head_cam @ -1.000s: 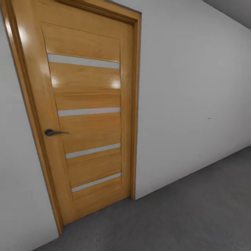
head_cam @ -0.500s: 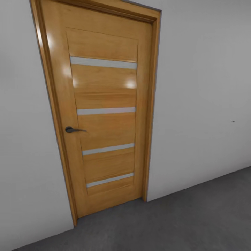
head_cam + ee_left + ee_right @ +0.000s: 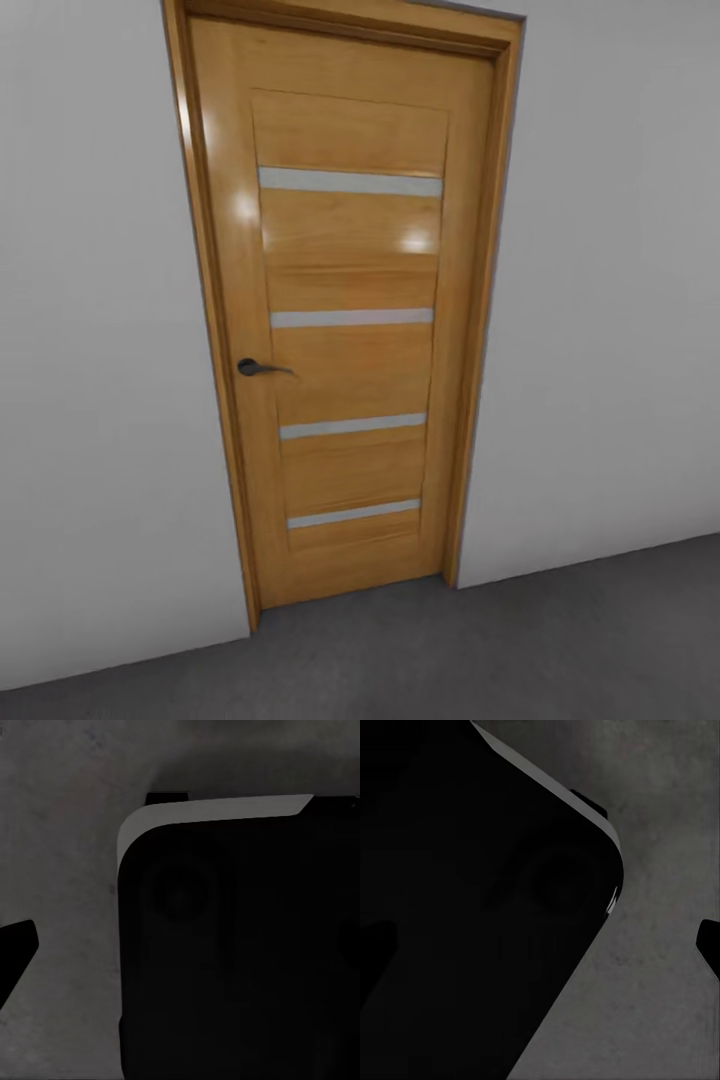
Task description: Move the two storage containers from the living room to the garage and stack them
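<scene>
The two storage containers are out of view. I am facing a closed wood-plank door (image 3: 350, 330) with pale horizontal strips and a dark lever handle (image 3: 258, 368), set in a pale grey wall of the garage. The rough dark grey floor (image 3: 520, 650) runs along the wall's foot. In the left wrist view, my left gripper (image 3: 180, 952) hangs open over the floor (image 3: 67, 832), one dark fingertip (image 3: 16, 949) at the frame's edge. My right gripper (image 3: 540, 945) is open too, with nothing between its fingers and a fingertip (image 3: 709, 945) at the edge.
My own black base with a pale rim (image 3: 225, 810) lies under both wrist cameras, also seen as the dark body (image 3: 472, 907). Pale grey wall (image 3: 610, 300) stretches to both sides of the door frame (image 3: 480, 300).
The whole head picture has shifted, so the camera has turned: the door now sits further right and more square-on. Nothing in the room itself has moved.
</scene>
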You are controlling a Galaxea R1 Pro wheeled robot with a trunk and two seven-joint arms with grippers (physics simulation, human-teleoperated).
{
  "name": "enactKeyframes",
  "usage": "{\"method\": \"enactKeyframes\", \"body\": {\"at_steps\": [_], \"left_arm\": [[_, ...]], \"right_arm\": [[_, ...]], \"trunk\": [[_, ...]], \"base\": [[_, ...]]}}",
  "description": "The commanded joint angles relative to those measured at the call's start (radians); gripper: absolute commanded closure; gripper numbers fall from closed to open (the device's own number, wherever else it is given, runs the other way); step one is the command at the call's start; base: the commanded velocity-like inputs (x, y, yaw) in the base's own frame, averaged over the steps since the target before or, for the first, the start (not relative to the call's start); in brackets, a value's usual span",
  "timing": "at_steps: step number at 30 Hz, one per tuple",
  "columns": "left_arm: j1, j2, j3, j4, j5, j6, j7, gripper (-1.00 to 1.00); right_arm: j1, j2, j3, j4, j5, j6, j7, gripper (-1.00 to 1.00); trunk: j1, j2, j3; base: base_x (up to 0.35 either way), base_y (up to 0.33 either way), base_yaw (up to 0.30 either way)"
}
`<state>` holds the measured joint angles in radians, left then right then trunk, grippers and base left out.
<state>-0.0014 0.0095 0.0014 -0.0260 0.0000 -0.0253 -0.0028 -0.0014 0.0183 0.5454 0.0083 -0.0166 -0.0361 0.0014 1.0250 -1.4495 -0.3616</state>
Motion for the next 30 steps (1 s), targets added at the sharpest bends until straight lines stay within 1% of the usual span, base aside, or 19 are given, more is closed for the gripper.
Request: {"method": "enactKeyframes", "body": {"at_steps": [1, 11, 28, 29, 30], "left_arm": [[0.000, 0.000, 0.000, 0.000, 0.000, -0.002, 0.000, -1.00], [0.000, 0.000, 0.000, 0.000, 0.000, -0.002, 0.000, -1.00], [0.000, 0.000, 0.000, 0.000, 0.000, -0.002, 0.000, -1.00], [0.000, -0.001, 0.003, 0.000, 0.003, -0.002, 0.000, -1.00], [0.000, -0.001, 0.003, 0.000, 0.003, -0.002, 0.000, -1.00]], "right_arm": [[0.000, 0.000, 0.002, 0.001, -0.002, -0.004, 0.000, -1.00], [0.000, 0.000, 0.002, 0.001, -0.001, -0.004, 0.000, -1.00], [0.000, -0.006, 0.004, 0.001, 0.002, -0.004, 0.000, -1.00], [0.000, -0.010, 0.012, 0.000, 0.010, -0.005, 0.000, -1.00], [0.000, -0.008, 0.013, 0.000, 0.010, -0.005, 0.000, -1.00]], "trunk": [[0.000, 0.000, -0.001], [0.000, 0.000, -0.001], [0.000, 0.000, -0.001], [0.000, 0.000, -0.001], [0.000, 0.000, -0.001]], "base": [[0.000, 0.000, 0.273], [0.000, 0.000, 0.267], [0.000, 0.000, 0.014], [0.000, 0.000, 0.000], [0.000, 0.000, 0.000]]}}
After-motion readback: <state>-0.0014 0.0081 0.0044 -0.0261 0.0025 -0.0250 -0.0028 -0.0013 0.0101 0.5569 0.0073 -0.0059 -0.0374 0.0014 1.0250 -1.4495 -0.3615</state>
